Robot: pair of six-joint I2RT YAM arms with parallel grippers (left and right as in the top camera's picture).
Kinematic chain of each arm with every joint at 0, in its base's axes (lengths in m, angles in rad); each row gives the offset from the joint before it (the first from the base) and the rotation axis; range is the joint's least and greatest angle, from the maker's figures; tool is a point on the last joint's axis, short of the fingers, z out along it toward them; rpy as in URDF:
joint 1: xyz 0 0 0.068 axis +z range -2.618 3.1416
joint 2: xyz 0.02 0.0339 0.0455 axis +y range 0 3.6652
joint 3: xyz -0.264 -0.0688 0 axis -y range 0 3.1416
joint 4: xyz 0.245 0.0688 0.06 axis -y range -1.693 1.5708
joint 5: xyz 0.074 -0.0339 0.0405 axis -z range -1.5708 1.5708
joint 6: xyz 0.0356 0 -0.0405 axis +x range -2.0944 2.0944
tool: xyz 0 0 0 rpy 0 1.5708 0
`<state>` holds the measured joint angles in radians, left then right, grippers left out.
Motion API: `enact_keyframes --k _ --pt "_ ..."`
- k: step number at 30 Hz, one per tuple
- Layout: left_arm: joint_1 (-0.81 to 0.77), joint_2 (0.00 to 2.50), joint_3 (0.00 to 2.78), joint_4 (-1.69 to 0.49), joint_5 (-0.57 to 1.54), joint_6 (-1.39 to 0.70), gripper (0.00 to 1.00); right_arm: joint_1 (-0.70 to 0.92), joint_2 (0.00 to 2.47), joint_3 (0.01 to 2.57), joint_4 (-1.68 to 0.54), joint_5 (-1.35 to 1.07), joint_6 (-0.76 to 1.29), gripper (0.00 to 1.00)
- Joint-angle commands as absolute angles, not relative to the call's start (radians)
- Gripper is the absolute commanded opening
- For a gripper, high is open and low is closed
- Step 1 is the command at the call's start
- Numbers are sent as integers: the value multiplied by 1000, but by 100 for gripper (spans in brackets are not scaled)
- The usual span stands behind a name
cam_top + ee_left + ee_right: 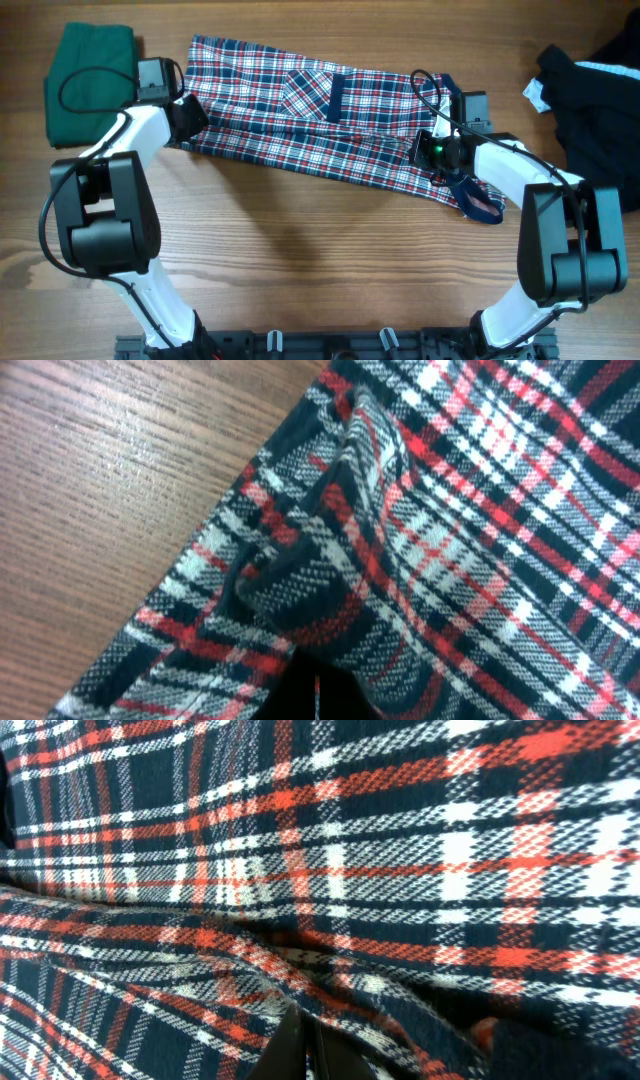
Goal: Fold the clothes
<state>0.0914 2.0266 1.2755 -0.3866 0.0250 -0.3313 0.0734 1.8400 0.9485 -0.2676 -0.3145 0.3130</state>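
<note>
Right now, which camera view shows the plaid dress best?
The overhead view: the whole plaid dress lies there as a long band across the table, most of its outline visible. The left wrist view shows only a bunched edge of it on the wood; the right wrist view is filled with wrinkled plaid, no outline.

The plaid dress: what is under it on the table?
Only the wooden table shows around the plaid dress. Whatever lies beneath the cloth is covered and cannot be seen.
</note>
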Motion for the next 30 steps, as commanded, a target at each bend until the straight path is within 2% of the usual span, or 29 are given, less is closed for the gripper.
enact_keyframes --k 1,19,30 --pt "85 2058 1275 -316 29 -322 4 76 1895 938 -274 -288 317 4" --pt "85 2058 1275 4 29 -323 4 76 1895 938 -285 -287 317 4" --pt "80 2109 1275 4 37 -349 4 76 1895 938 -303 -289 326 4"
